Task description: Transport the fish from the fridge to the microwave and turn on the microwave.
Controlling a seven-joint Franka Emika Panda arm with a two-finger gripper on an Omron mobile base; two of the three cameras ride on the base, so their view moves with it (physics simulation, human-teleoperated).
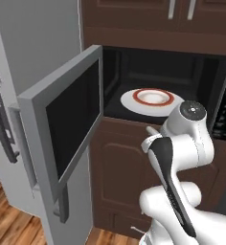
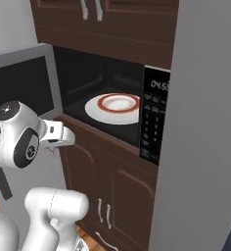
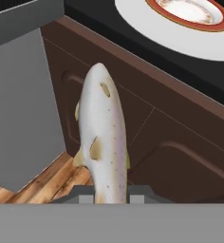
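The hand view showed what the base views did not: one fish [image 3: 103,137], pale with small spots, standing lengthwise up from the bottom of the view with its tail end clamped between the fingers [image 3: 86,196], one on either side. It was held in the air in front of the brown cabinet [image 3: 180,156] below the microwave, with wood floor [image 3: 52,180] beneath. At the top of that view lay the edge of the white turntable [image 3: 180,40] and part of the plate [image 3: 190,12] on it.

The left base view showed the microwave [image 1: 167,72] with its one door [image 1: 69,119] swung wide open to the left, dark glass in a grey frame. Inside sat one plate [image 1: 153,97] with a red-brown ring, resting on the turntable [image 1: 129,101]. The arm's wrist stood just below and to the right of the opening, hiding the fish. At far left a grey fridge [image 1: 28,43] side stood, with a dark handle [image 1: 2,124].

The right base view showed the keypad [image 2: 154,122] strip at the right of the cavity, with lit digits at its top, and the same plate [image 2: 118,103] on the turntable [image 2: 100,112]. Two cabinet handles [image 2: 103,212] showed on the lower doors and two more [image 2: 90,9] on the upper ones. A tall grey panel [image 2: 205,122] closed off the right side
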